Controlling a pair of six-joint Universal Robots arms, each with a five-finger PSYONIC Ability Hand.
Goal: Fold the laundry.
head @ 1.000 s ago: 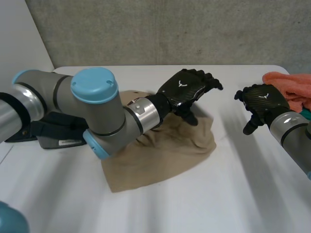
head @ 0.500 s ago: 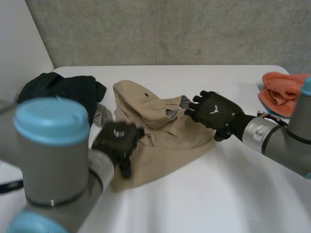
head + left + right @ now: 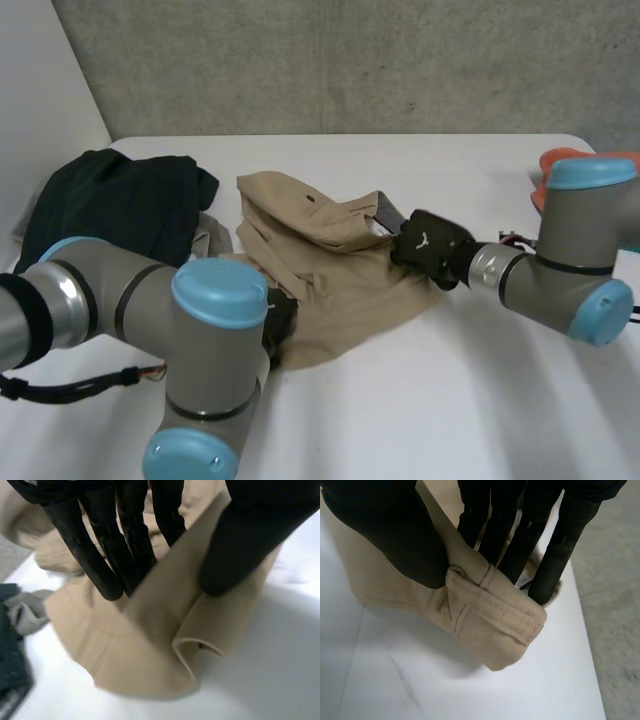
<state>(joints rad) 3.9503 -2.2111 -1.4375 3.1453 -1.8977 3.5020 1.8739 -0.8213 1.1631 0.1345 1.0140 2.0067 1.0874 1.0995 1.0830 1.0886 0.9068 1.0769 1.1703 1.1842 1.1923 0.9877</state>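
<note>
A crumpled tan garment (image 3: 335, 265) lies in the middle of the white table. My left hand (image 3: 279, 326) is at its near left edge, mostly behind my own arm. In the left wrist view, the left hand (image 3: 127, 535) pinches a raised fold of the tan garment (image 3: 145, 660) between straight fingers and thumb. My right hand (image 3: 431, 246) is at the garment's right edge. In the right wrist view, the right hand (image 3: 395, 535) pinches a stitched hem of the garment (image 3: 495, 615) between thumb and fingers, lifting it slightly off the table.
A dark green garment (image 3: 110, 205) is heaped at the table's left, with a small grey cloth (image 3: 212, 237) between it and the tan one. An orange cloth (image 3: 553, 158) peeks out behind my right arm at the far right. Bare table (image 3: 450, 400) lies in front.
The left arm swung from the garment's far side to its near left edge, uncovering the dark heap. The right hand moved in to the right edge. Both hands closed on the cloth.
</note>
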